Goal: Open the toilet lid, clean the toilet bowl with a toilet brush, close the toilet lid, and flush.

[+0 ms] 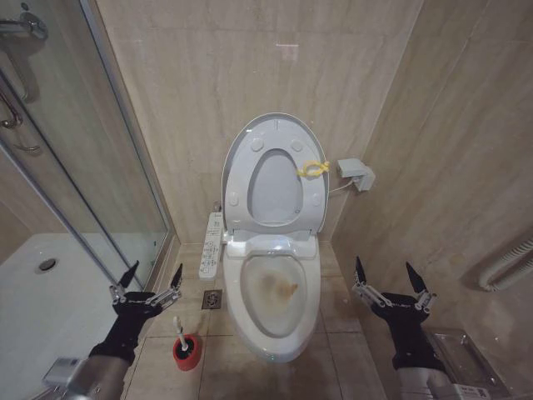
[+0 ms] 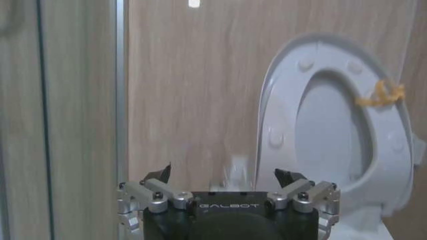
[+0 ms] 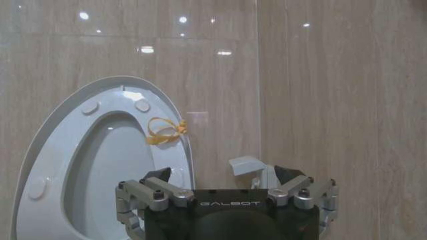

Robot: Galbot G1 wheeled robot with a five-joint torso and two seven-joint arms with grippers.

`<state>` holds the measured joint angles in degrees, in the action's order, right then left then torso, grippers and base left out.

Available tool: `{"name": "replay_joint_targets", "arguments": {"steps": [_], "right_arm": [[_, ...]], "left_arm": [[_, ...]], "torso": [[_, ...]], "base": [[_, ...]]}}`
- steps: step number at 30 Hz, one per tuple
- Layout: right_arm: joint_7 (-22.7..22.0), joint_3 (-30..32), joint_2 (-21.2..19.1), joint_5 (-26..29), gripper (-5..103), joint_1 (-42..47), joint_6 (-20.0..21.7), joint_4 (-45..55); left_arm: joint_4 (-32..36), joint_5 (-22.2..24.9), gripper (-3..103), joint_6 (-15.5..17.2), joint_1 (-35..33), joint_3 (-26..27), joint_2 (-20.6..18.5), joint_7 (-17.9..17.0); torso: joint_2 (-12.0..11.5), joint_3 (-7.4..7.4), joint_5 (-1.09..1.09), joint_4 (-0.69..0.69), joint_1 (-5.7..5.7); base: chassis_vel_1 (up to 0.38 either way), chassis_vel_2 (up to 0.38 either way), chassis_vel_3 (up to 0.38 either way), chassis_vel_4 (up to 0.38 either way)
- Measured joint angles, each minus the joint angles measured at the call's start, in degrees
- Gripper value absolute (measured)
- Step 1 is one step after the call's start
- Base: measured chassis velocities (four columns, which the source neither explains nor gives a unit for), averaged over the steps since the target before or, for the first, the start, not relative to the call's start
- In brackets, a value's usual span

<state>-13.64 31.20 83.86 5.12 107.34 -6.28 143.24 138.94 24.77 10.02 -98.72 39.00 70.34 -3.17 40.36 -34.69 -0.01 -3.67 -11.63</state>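
Toilet lid (image 1: 275, 125) and seat ring (image 1: 271, 179) up against wall, stained toilet bowl (image 1: 275, 287) exposed. Opening done, brushing step next. Toilet brush (image 1: 178, 329) standing in red cup holder (image 1: 186, 352) on floor, just beside left gripper (image 1: 151, 277), fingers apart, empty. Right gripper (image 1: 390, 275) right of bowl, fingers apart. Needs left reach down onto brush handle.

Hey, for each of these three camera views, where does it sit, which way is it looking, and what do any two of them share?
Head view: high up, looking down at the toilet bowl; left gripper and right gripper both open.
Left wrist view: behind the left gripper, facing the wall and the raised toilet lid.
Right wrist view: behind the right gripper, facing the wall.
Shared: all show the seat ring with its yellow tag.
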Motion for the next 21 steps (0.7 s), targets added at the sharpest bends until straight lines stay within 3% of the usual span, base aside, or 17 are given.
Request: {"name": "replay_joint_targets", "arguments": {"steps": [2,3,5,7,8,11,16,19,21], "right_arm": [[0.00,0.00,0.01,0.00,100,0.00,0.00,0.00],[0.00,0.00,0.01,0.00,100,0.00,0.00,0.00],[0.00,0.00,0.00,0.00,100,0.00,0.00,0.00],[0.00,0.00,0.00,0.00,100,0.00,0.00,0.00],[0.00,0.00,0.00,0.00,100,0.00,0.00,0.00],[0.00,0.00,0.00,0.00,100,0.00,0.00,0.00],[0.00,0.00,0.00,0.00,100,0.00,0.00,0.00],[0.00,0.00,0.00,0.00,100,0.00,0.00,0.00],[0.00,0.00,0.00,0.00,100,0.00,0.00,0.00]], "left_arm": [[-1.46,3.05,100,5.05,2.26,-0.08,-0.01,0.50],[-1.46,3.05,100,5.05,2.26,-0.08,-0.01,0.50],[-2.20,4.49,100,8.68,3.82,-0.08,0.10,1.35],[-1.07,3.57,100,9.35,3.74,-0.12,0.52,2.74],[-0.75,2.39,100,8.52,3.57,-0.23,0.78,3.46],[-3.61,-2.50,100,2.37,2.89,-1.04,1.38,3.92],[-5.90,-4.25,100,-1.21,0.97,-1.40,1.81,5.43],[-12.30,-8.33,100,-8.96,0.41,-0.97,2.23,9.46],[-14.51,-10.24,100,-10.77,0.05,-1.09,2.39,9.41]], "torso": [[0.00,0.00,0.00,0.00,0.00],[0.00,0.00,0.00,0.00,0.00],[0.00,0.00,-0.01,-0.02,0.00],[-0.01,0.00,-0.02,-0.01,-0.01],[0.00,0.00,0.06,0.00,0.00],[-0.01,0.00,-0.02,-0.01,0.00],[-0.01,0.00,0.01,0.01,0.00],[0.00,0.00,0.00,-0.01,0.00],[-0.01,0.00,0.00,-0.01,0.00]], "base": [[0.000,0.000,0.000,0.000],[0.000,0.000,0.000,0.000],[0.000,0.000,0.000,0.000],[0.000,0.000,0.000,0.000],[0.000,0.000,0.000,0.000],[0.000,0.000,0.000,0.000],[0.000,0.000,0.000,0.000],[0.000,0.000,0.000,0.000],[0.000,0.000,0.000,0.000]]}}
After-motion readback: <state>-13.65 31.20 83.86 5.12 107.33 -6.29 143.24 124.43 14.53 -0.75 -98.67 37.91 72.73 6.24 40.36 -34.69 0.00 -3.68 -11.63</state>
